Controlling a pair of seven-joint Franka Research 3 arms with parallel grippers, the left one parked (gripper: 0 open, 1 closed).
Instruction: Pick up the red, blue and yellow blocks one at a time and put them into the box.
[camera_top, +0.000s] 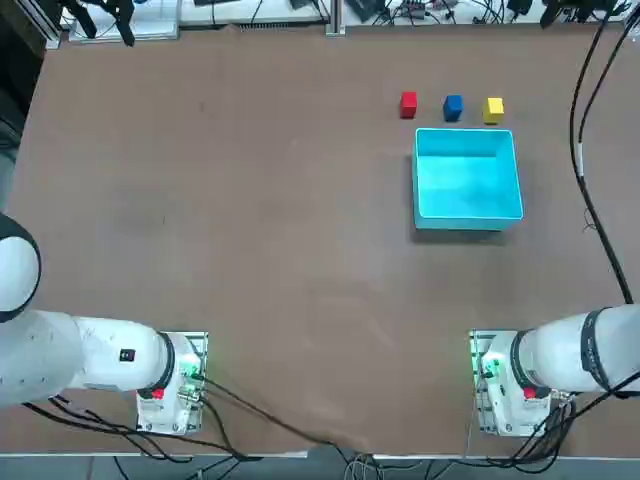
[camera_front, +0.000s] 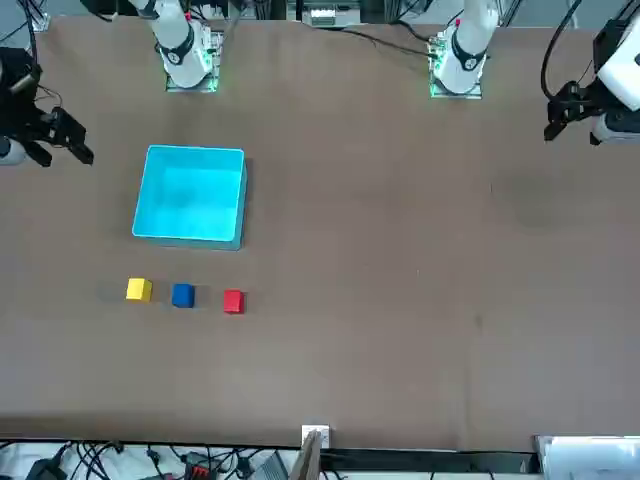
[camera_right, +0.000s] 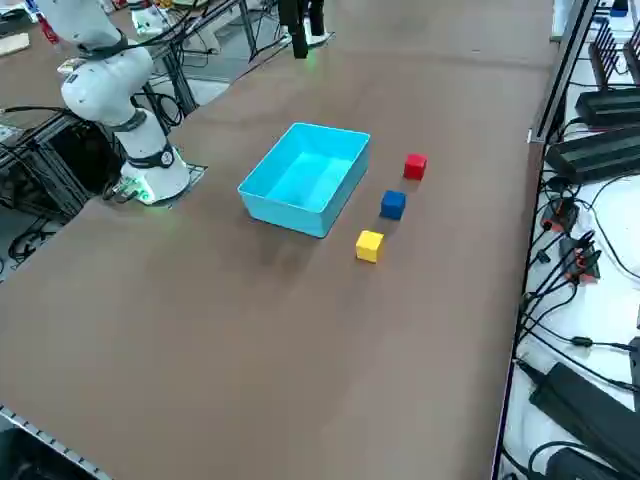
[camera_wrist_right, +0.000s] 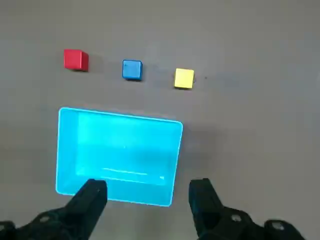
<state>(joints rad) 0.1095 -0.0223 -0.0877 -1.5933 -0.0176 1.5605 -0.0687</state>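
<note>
Beyond the shallow, cyan plastic box (camera_top: 467, 222), a small red cube (camera_top: 408, 105), blue cube (camera_top: 453, 108) and yellow cube (camera_top: 493, 111) are sitting on the tabletop (camera_top: 250, 250), all awaiting boxing, showing no long axis. The right fingers (camera_wrist_right: 148, 186) are hanging spread and empty, right of the box.

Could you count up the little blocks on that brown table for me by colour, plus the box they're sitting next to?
Red block: 1
Blue block: 1
Yellow block: 1
Light blue box: 1
Total: 4
</note>
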